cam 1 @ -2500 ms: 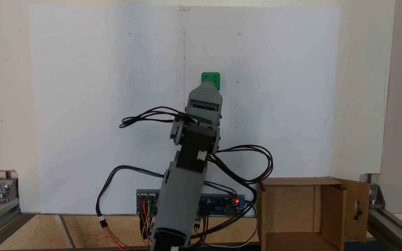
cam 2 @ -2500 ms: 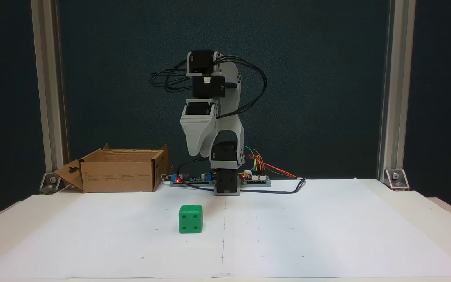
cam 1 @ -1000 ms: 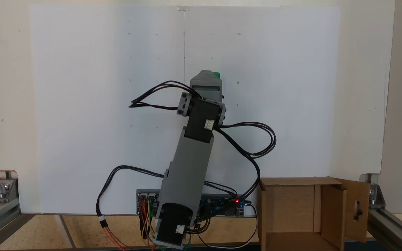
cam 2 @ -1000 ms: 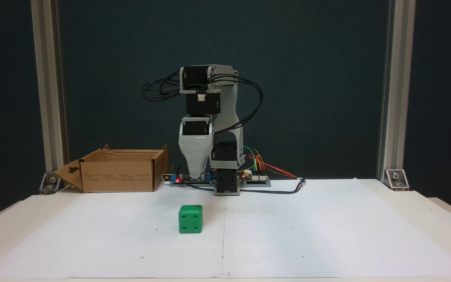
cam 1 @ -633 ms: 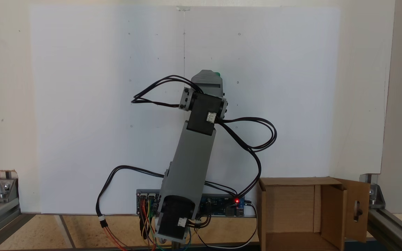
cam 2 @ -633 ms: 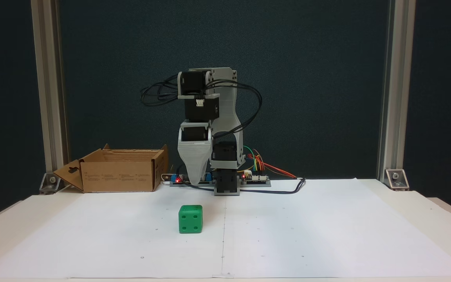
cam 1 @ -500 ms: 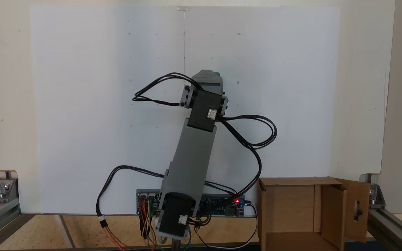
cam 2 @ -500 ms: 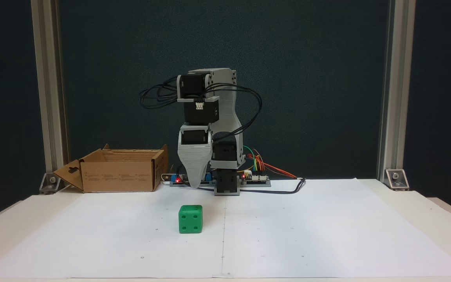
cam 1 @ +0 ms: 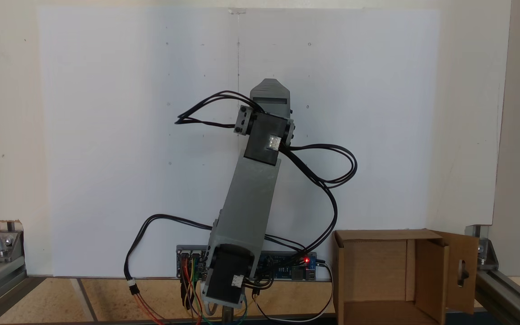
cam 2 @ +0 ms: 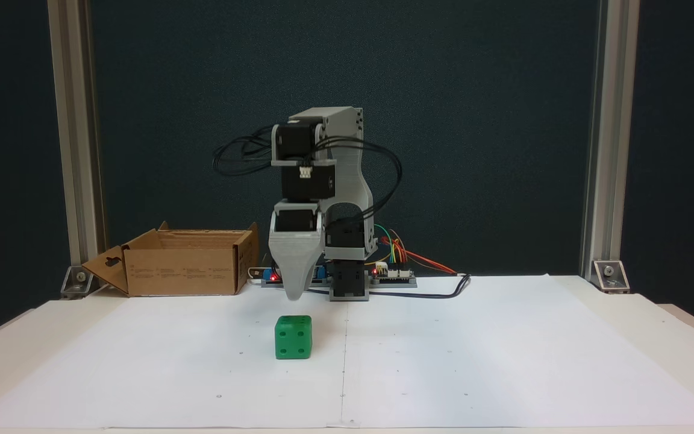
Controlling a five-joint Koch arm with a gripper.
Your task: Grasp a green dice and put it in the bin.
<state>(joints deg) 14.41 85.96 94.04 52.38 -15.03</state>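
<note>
The green dice rests on the white paper a little left of the centre seam. My gripper hangs point down just above it, a short gap off its top face, and shows as one grey tapered wedge with its jaws one behind the other. From above, the gripper covers the dice. The bin, an open brown cardboard box, stands at the back left beside the arm's base; in a fixed view the bin is at the lower right, its keyhole flap turned outward.
White paper covers the table. The arm's base and circuit boards with coloured wires sit at the back centre. Black cables loop off the arm. Aluminium frame posts stand at both back corners.
The arm has stretched forward and lowered. The gripper's tip went from well behind and above the dice to just over it. The dice and the bin have not moved.
</note>
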